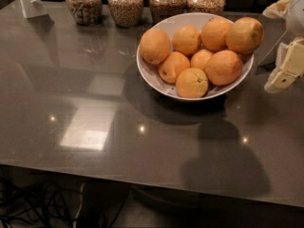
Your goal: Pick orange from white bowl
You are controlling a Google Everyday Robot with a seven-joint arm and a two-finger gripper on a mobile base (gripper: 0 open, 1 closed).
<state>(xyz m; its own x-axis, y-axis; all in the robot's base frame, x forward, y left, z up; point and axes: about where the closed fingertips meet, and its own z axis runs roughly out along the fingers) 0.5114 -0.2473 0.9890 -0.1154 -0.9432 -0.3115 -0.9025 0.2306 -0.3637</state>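
Firm, rounded and weighty, the orange [244, 34] at the white bowl's [148, 74] right rim wants pinching across its middle by the spread, empty end effector [273, 49] just beside it.

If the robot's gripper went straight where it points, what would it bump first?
Probably the yellowish-tan orange at the right rim of the white bowl. The gripper, at the picture's right edge, points left at it, fingers open. Depth is unclear, so the rim might come first.
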